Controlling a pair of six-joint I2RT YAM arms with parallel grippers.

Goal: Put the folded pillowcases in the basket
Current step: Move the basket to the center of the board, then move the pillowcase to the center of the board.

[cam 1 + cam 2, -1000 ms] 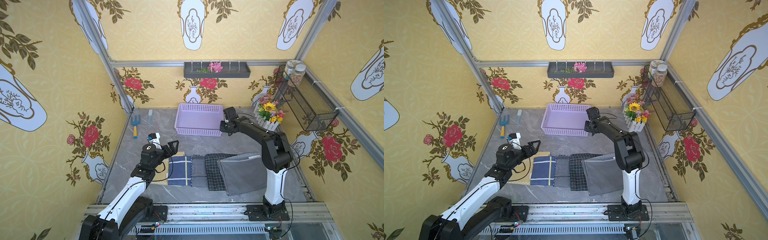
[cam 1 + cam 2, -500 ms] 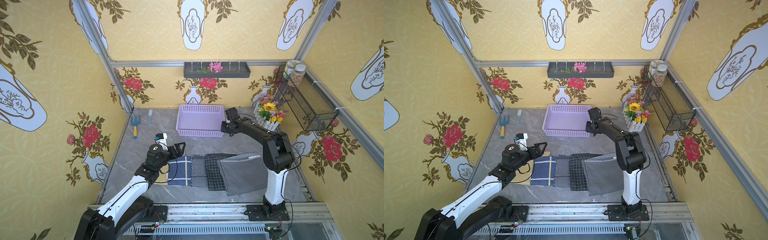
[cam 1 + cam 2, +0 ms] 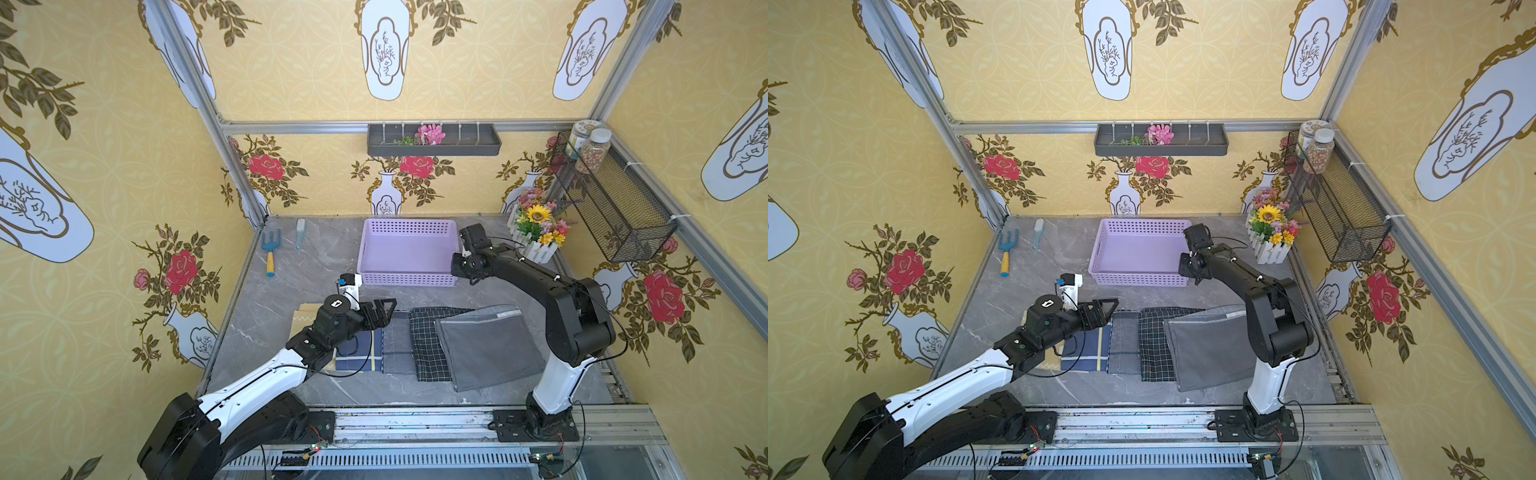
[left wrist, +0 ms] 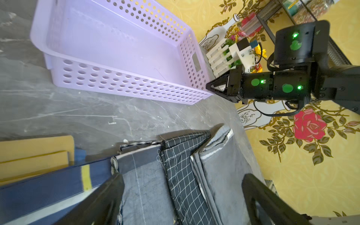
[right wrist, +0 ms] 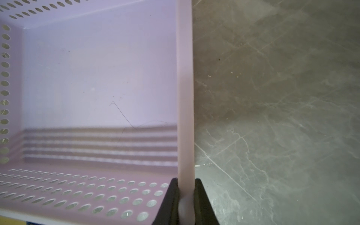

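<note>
Nothing's packed yet: the lilac basket [image 3: 407, 279], upper centre, sits empty, its corner rim pinched by the right fingers [image 5: 169, 202]. The left fingers [image 4: 105, 198] hover spread over the folded pillowcases [image 3: 486, 345], lower centre on the desk [image 3: 291, 266].

We see a robot lab cell dressed as a home: aluminium frame [image 3: 199, 83], floral wallpaper [image 3: 291, 62], marble-look tabletop [image 3: 307, 257], household props like the basket [image 3: 407, 279], two arms [image 3: 257, 376] bolted to a rail [image 3: 415, 424].
</note>
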